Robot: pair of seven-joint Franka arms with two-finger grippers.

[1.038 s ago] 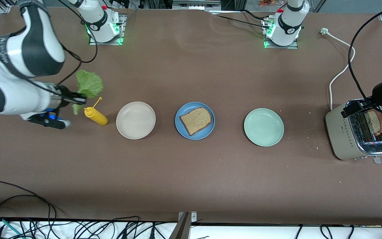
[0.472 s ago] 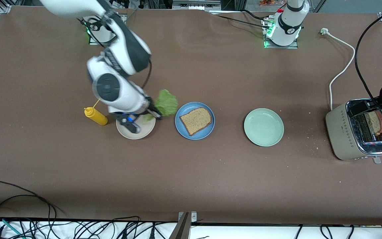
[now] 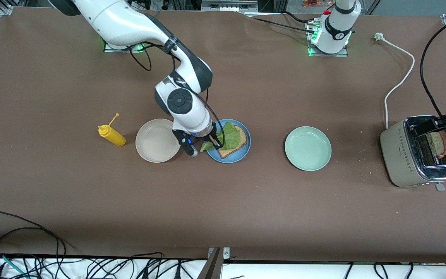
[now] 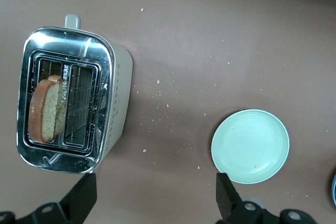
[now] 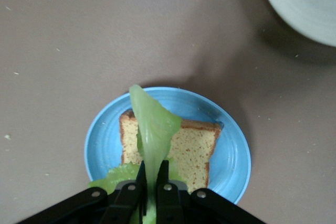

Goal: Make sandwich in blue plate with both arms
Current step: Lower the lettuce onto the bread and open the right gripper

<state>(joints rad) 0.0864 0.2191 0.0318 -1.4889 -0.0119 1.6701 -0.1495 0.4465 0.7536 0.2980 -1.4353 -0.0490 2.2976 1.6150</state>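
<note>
The blue plate (image 3: 242, 153) sits mid-table with one brown bread slice (image 3: 240, 141) on it. My right gripper (image 3: 216, 142) is over the plate, shut on a green lettuce leaf (image 3: 229, 135) that drapes onto the slice. The right wrist view shows the lettuce leaf (image 5: 152, 129) pinched between the shut fingers (image 5: 151, 182), over the bread slice (image 5: 191, 148) and the plate (image 5: 231, 150). A second bread slice (image 3: 438, 142) stands in the toaster (image 3: 405, 159); it also shows in the left wrist view (image 4: 47, 109). My left gripper (image 4: 156, 200) is open, up in the air beside the toaster.
A beige-white plate (image 3: 158, 140) and a yellow squeeze bottle (image 3: 112, 135) lie toward the right arm's end. A pale green plate (image 3: 307, 148) lies between the blue plate and the toaster. The toaster's white cord (image 3: 399, 81) runs toward the left arm's base. Crumbs dot the table.
My right arm has swung from beside the yellow bottle, across the beige-white plate, to the blue plate, bringing the lettuce down onto the bread slice. My left gripper has drawn slightly away from the toaster.
</note>
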